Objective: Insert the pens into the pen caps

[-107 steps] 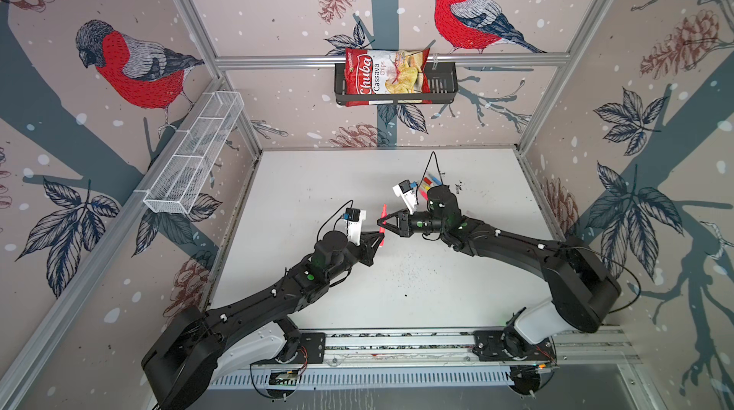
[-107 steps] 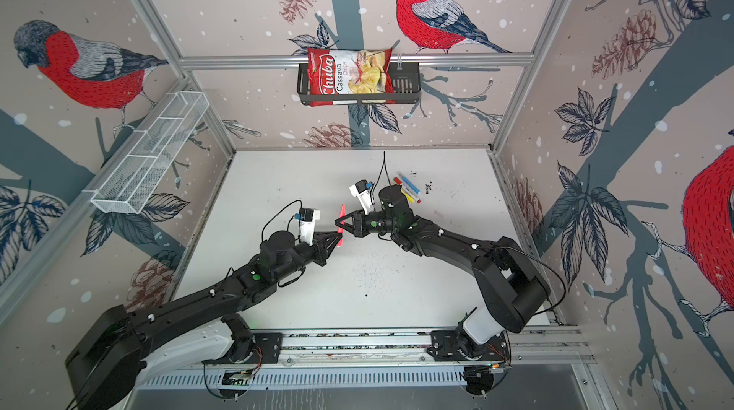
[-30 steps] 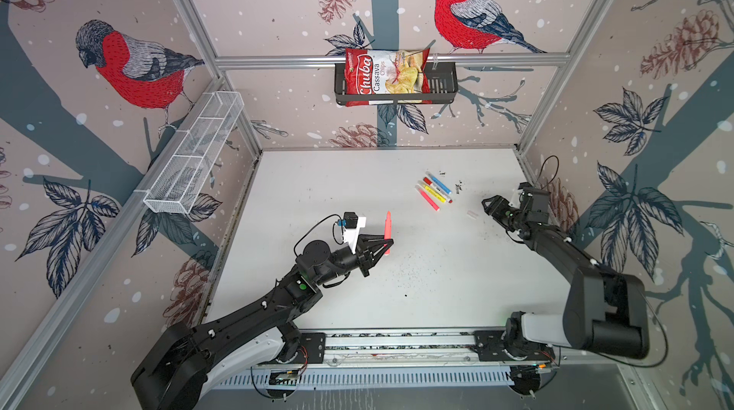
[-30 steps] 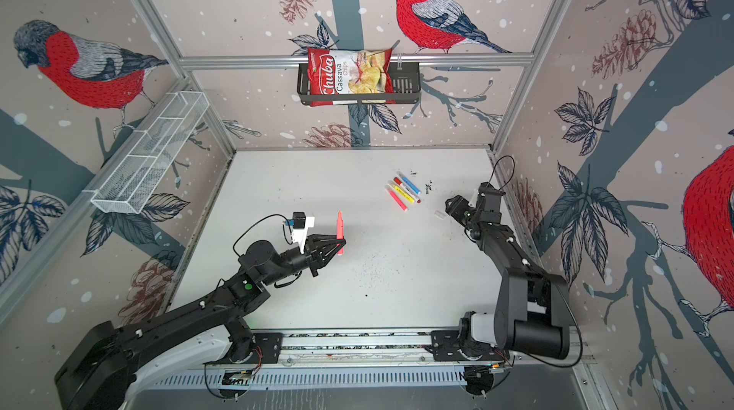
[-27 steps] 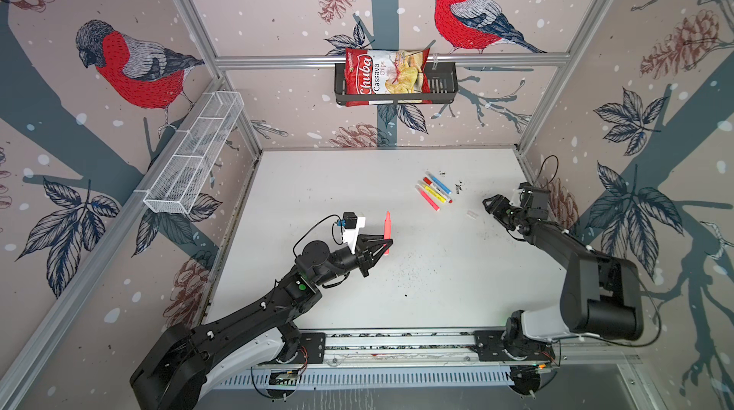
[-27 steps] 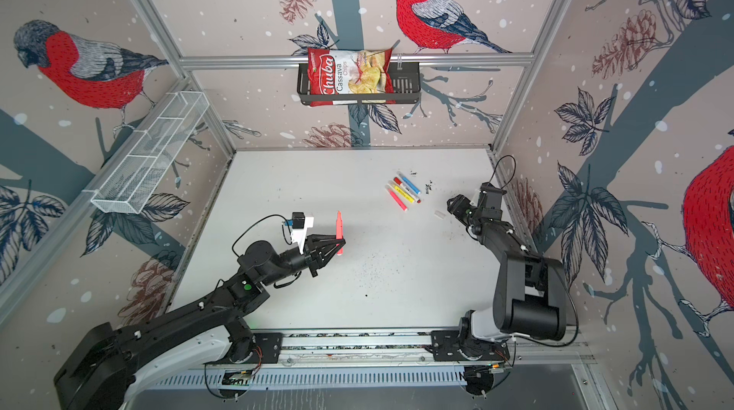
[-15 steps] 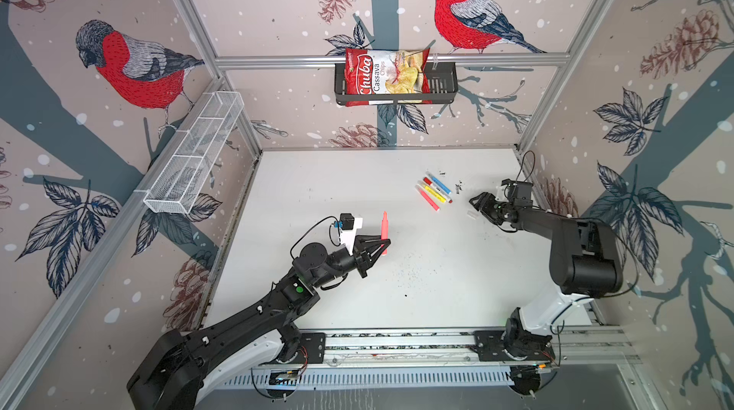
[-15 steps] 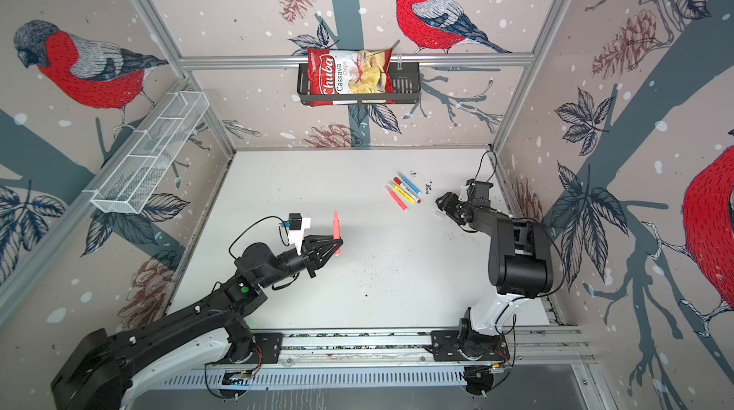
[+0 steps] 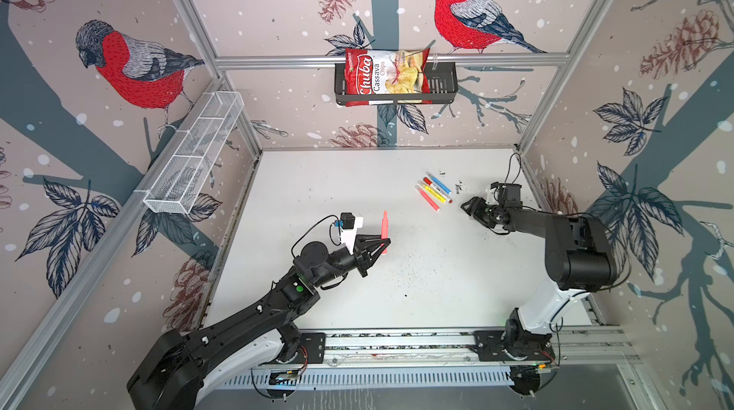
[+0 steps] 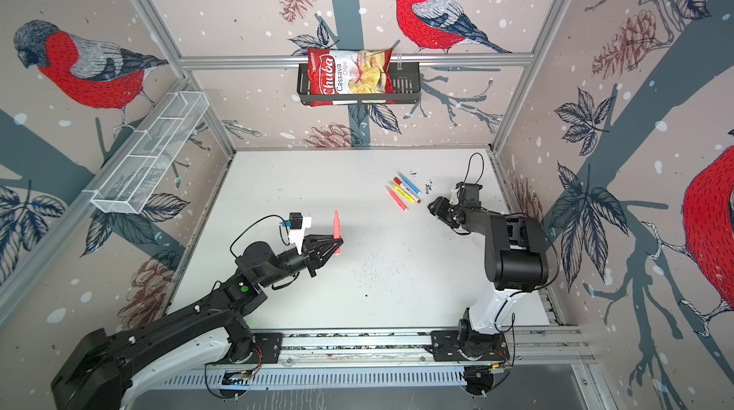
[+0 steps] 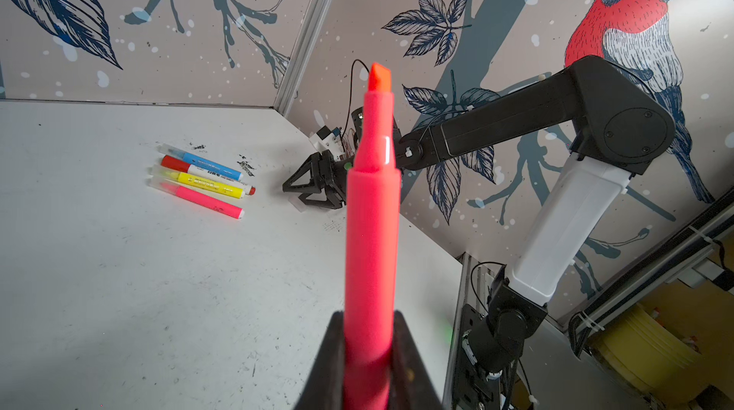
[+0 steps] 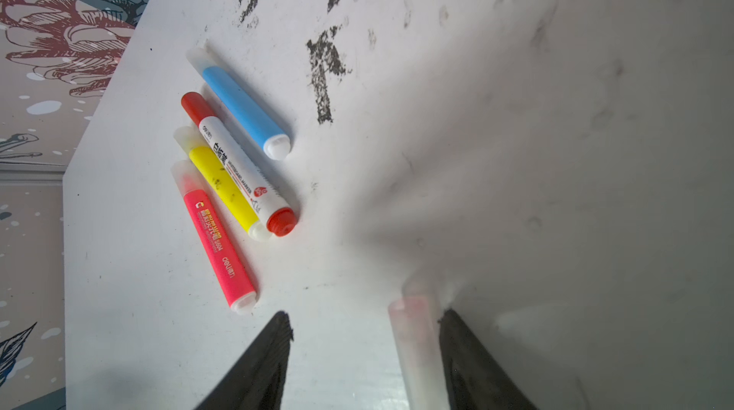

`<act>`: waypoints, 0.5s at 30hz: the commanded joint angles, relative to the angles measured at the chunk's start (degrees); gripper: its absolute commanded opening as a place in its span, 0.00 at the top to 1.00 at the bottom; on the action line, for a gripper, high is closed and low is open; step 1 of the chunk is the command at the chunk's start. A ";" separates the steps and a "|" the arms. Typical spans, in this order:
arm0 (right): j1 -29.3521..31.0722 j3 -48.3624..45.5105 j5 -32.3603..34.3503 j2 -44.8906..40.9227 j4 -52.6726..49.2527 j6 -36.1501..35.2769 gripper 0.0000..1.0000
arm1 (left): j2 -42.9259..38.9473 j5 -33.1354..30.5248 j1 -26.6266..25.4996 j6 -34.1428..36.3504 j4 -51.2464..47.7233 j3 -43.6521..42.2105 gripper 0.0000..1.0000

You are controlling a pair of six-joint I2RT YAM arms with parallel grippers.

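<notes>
Our left pincer grips the uncapped pink pen. Our right pincer stands open around a translucent cap on the worktop.

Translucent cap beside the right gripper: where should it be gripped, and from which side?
Probably across its middle, from above. The cap lies flat on the table, lengthwise between the open jaws of the right gripper and close to one of them. Closing across its round wall would leave both ends clear.
</notes>
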 commanded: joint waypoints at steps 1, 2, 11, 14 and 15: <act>0.58 -1.47 1.64 -1.45 0.77 -0.09 0.39 | 0.05 -0.49 -0.02 1.25 0.31 0.69 1.00; 0.97 -1.94 1.79 -1.89 0.86 -0.02 0.39 | -0.02 -0.63 -0.03 1.38 0.19 0.75 1.00; 3.26 -3.83 2.32 -4.56 1.56 0.96 0.39 | -0.52 -0.99 -0.03 1.39 -0.09 0.44 1.00; 3.26 -3.79 3.71 -5.47 1.08 1.10 0.39 | -1.20 -1.20 0.02 1.41 -0.51 0.10 1.00; 3.14 -3.70 4.19 -5.79 0.95 1.04 0.39 | -1.55 -1.31 -0.02 1.39 -0.66 0.03 1.00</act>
